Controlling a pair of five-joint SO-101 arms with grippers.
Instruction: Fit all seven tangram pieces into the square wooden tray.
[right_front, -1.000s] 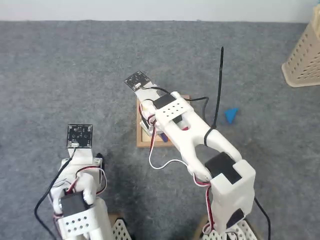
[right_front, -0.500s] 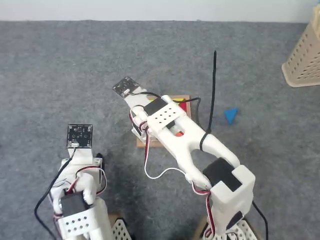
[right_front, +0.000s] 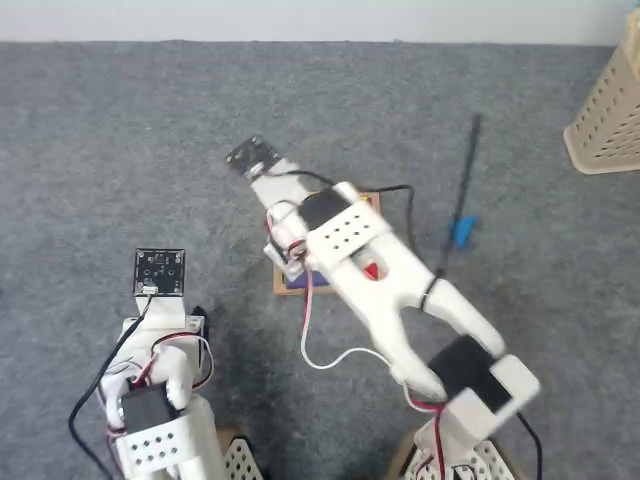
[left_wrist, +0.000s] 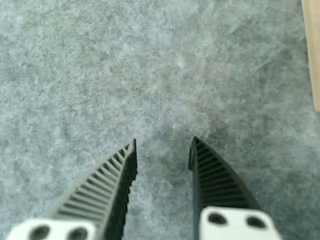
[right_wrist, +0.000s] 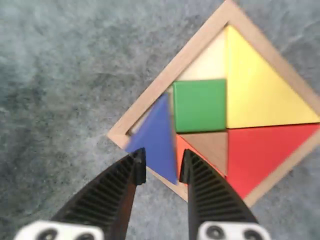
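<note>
Within tray (right_wrist: 172, 73), green square (right_wrist: 200, 105), yellow triangle (right_wrist: 260, 85)

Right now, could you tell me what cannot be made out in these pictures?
High view: the right arm covers most of the tray.
Right wrist view: the blue piece is blurred; flat or tilted, unclear.
Left wrist view: the frame edge cuts off the tray.

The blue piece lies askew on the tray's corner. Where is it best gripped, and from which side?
Probably pinch the blue piece from above, across its corner lying over the tray rim, coming from outside the tray: its other long edge lies close to the green square, leaving only a small gap there.
</note>
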